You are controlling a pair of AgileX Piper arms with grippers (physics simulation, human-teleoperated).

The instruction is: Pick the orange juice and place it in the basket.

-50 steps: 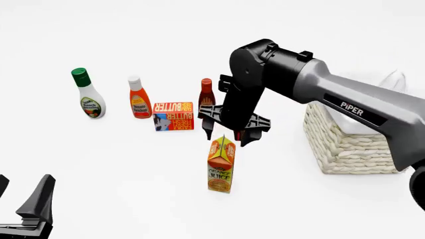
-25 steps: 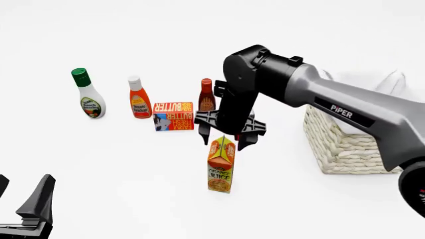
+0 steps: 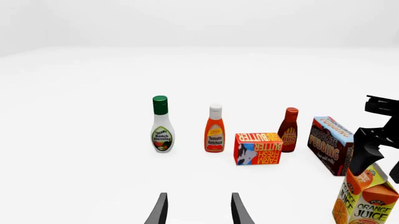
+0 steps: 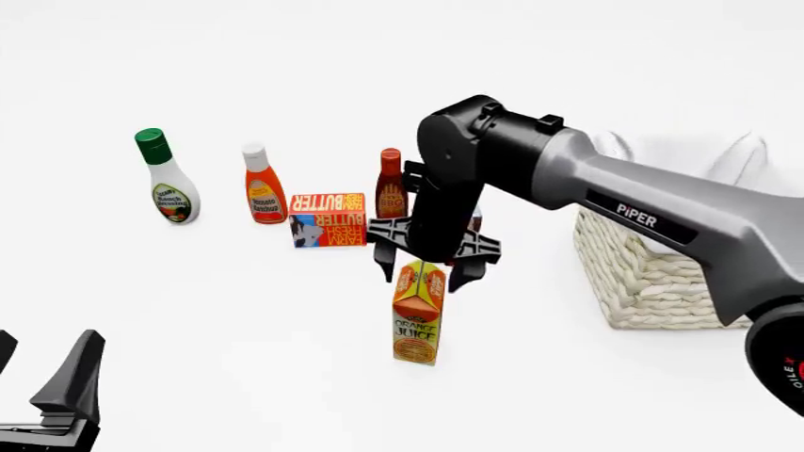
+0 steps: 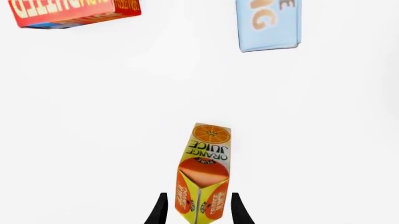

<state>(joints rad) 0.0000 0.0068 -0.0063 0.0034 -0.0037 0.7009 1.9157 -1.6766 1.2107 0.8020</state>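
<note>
On the bench, basket (image 4: 653,273) sits at 3 o'clock of the orange juice (image 4: 419,315), well apart. Right claw (image 4: 425,268) is spread wide, straddling the gable top w/o gripping. You'd best lower more, keep centred, then close. Left claw (image 4: 44,381) idles, open.

Orange-and-yellow printed paperboard juice carton (image 4: 419,315), smooth, faintly glossy, sits between matt black plastic right claw (image 4: 421,275) fingers; beside it, rough cream woven wicker basket (image 4: 647,273), white cloth liner.
</note>
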